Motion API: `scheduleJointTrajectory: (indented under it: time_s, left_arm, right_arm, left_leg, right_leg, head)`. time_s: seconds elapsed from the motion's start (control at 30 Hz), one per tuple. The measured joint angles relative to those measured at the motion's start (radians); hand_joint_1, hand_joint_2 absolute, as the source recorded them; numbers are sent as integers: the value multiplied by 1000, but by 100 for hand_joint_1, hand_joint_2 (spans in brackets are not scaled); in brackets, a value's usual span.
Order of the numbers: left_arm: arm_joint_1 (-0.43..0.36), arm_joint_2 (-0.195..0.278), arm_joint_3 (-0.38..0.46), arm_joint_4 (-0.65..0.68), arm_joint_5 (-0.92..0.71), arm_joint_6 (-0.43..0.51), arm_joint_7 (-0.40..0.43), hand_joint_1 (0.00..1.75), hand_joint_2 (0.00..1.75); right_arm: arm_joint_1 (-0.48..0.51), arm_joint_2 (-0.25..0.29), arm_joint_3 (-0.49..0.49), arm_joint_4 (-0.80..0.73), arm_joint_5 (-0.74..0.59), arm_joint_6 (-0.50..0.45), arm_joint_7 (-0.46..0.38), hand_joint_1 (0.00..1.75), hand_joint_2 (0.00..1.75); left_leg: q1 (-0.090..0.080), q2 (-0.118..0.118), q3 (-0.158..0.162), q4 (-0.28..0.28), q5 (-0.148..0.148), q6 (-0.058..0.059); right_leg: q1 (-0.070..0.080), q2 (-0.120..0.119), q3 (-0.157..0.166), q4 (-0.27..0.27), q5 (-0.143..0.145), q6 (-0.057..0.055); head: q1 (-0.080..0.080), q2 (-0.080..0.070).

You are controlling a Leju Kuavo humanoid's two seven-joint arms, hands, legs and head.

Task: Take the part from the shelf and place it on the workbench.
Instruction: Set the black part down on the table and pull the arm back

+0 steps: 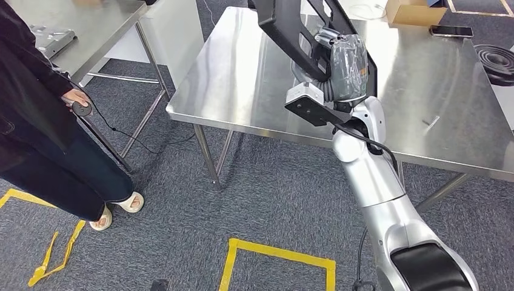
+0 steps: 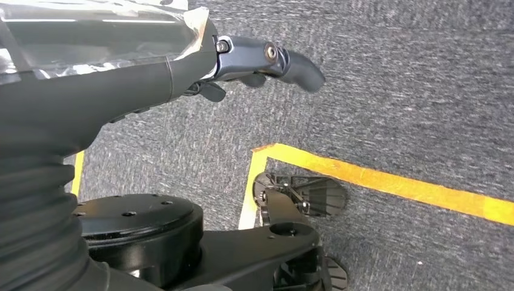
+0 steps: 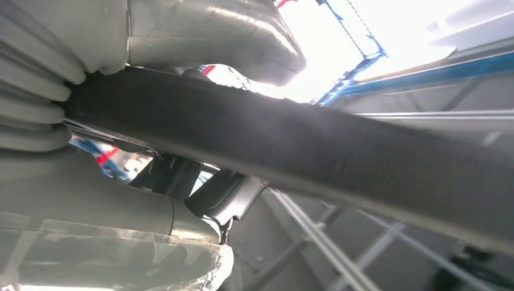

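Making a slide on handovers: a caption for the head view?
Right hand holds the black part above the steel workbench, a person standing alongside.

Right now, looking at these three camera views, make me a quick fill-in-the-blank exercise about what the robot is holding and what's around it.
1. The right hand holds a black part above the steel ____.
2. The left hand hangs over grey carpet and holds ____.
3. The tape marking the floor is ____.
4. Across the workbench, a ____ lies beside a cardboard box.

Missing words: workbench; nothing; yellow; phone
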Motion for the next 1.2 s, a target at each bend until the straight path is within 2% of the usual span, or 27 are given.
scheduleJointTrajectory:
  time_s: [0.1, 0.23, 0.3, 0.43, 0.67, 0.9, 0.93, 1.03, 1.1, 1.17, 1.2]
  left_arm:
    - [0, 1, 0, 0, -2, 0, 0, 0, 175]
    - [-1, 1, 0, 0, -3, 0, 0, 0, 175]
    - [-1, 1, 0, 0, -3, 0, 0, 0, 175]
    - [-1, 0, 0, 0, -3, 0, 0, 0, 175]
    - [-1, -1, 0, 0, -4, 0, -1, 0, 175]
    - [-1, -1, 0, 0, -4, 0, -3, 0, 175]
    - [-1, 0, 0, 0, -4, 0, -3, 0, 175]
    - [-1, 0, 0, 0, -4, 0, -5, 0, 175]
    - [-2, -2, 0, 0, -5, 0, -5, 0, 175]
    - [-3, -4, 0, 0, -5, -2, -6, 0, 175]
    - [-3, -5, 0, 0, -5, -3, -6, 0, 175]
  right_arm:
    - [-1, 0, -1, 1, 5, 1, 1, 175, 175]
    - [-2, 0, -2, 3, 4, 4, 1, 175, 175]
    - [-2, 0, -3, 4, 4, 4, 2, 175, 175]
    - [-3, 0, -5, 5, 3, 4, 2, 175, 175]
    - [-5, 1, -6, 5, -19, 13, 4, 175, 175]
    - [-8, 4, -13, 5, -55, 35, 4, 175, 175]
    - [-8, 5, -13, 5, -57, 36, 4, 175, 175]
    - [-10, 7, -15, 5, -64, 37, 3, 175, 175]
    - [-15, 6, -19, 5, -68, 37, 1, 175, 175]
    - [-18, 4, -24, 6, -70, 39, -2, 175, 175]
    - [-16, 3, -27, 7, -71, 40, -2, 175, 175]
  left_leg:
    - [0, 2, 4, -6, 5, 10]
    - [1, 4, 9, -16, 5, 10]
    - [1, 5, 9, -17, 4, 6]
    - [1, 5, 9, -18, 4, -16]
    - [-5, 4, 7, -15, 4, -18]
    - [-11, 4, 6, -10, 2, -15]
    - [-11, 4, 5, -7, 0, -13]
    - [-10, 9, 16, -26, 7, 8]
    - [-3, 16, 38, -58, 23, 22]
    - [1, 21, 45, -71, 29, 27]
    - [3, 22, 45, -71, 28, 26]
  right_leg:
    - [1, 4, 0, 0, 0, 0]
    - [7, 4, 0, 0, -3, -9]
    - [10, 4, 0, 1, -4, -14]
    - [11, 4, 0, 2, -4, -14]
    - [11, 2, 3, -3, -2, -17]
    - [9, 2, 4, -4, -2, -16]
    - [4, 2, 5, -6, -1, -14]
    - [-5, 2, 14, -24, 7, -1]
    - [2, 1, -2, 12, -13, -4]
    - [3, 0, -61, 130, -62, -12]
    - [2, 0, -94, 194, -82, -11]
  head:
    - [-1, 0]
    - [0, 0]
    - [0, 0]
    - [1, 0]
    - [1, 0]
    - [1, 0]
    - [1, 0]
    - [-1, 0]
    - [1, 0]
    - [3, 0]
    - [3, 0]
